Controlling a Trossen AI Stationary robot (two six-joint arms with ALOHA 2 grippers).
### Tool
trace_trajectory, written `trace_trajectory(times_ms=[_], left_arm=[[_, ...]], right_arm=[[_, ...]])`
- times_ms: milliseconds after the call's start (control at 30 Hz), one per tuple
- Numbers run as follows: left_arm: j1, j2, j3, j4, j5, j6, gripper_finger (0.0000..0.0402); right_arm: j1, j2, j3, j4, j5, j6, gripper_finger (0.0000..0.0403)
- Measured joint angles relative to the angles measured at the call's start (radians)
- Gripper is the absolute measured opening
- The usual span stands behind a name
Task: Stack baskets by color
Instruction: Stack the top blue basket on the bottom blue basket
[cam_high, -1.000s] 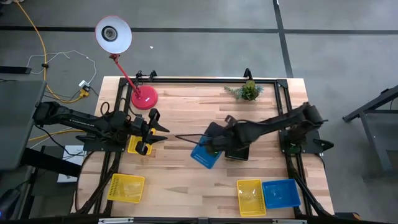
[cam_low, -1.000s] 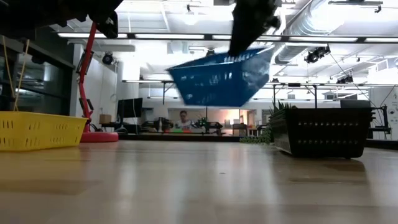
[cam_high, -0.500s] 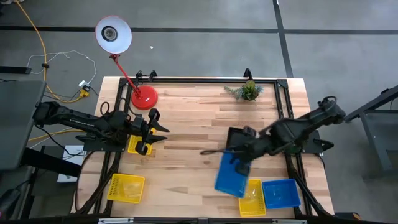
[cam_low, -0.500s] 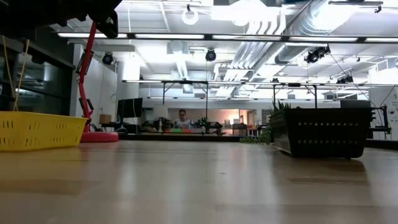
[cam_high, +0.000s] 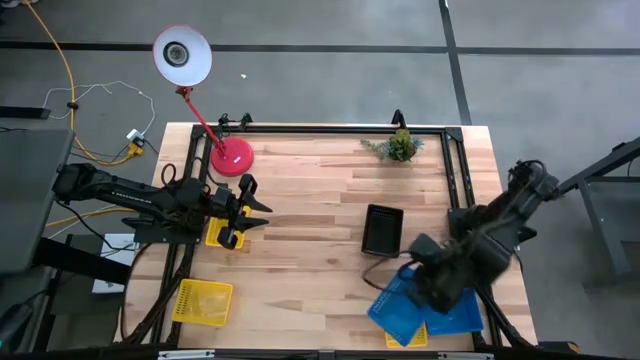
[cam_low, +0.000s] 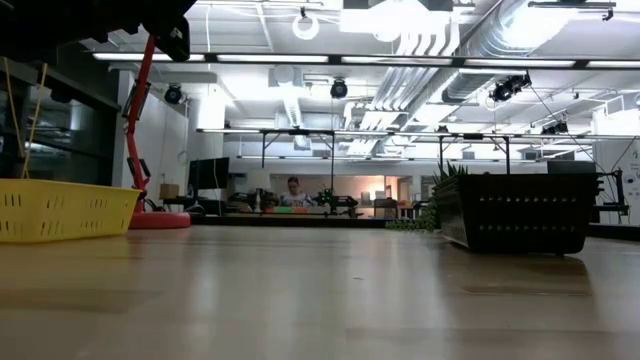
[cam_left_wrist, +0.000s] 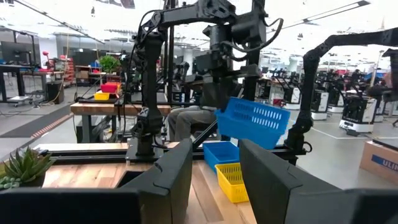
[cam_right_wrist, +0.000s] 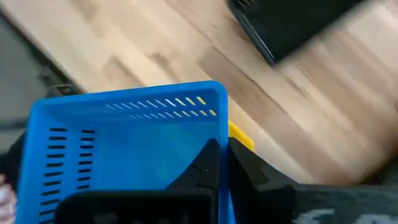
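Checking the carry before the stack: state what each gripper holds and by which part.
The right gripper holds a blue basket by its rim wall, above the blue and yellow baskets at the table's near right. Left gripper: cannot tell.

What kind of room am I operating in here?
Likely a robotics lab or workshop: exposed ceiling ducts, more work tables behind yours, and rows of other arm rigs across the floor.

table centre free, black basket (cam_high: 383, 229) mid-right
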Motion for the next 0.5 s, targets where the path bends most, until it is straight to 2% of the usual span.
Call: trace_trajectory(times_ms=[167, 267, 367, 500], left_arm=[[0.000, 0.000, 0.000, 0.000, 0.000, 0.000, 0.0122], [0.000, 0.000, 0.000, 0.007, 0.000, 0.000, 0.0122], [0.000, 0.000, 0.000, 0.017, 0.000, 0.000, 0.0122], [0.000, 0.000, 0.000, 0.039, 0.000, -0.007, 0.0122]], right_arm=[[0.163, 0.048, 0.000, -0.113, -0.012, 0.388, 0.0000], [0.243, 0.091, 0.000, -0.133, -0.052, 0.551, 0.0000], [0.300, 0.133, 0.000, -0.143, -0.085, 0.662, 0.0000], [0.321, 0.186, 0.000, -0.175, -0.151, 0.680, 0.0000]])
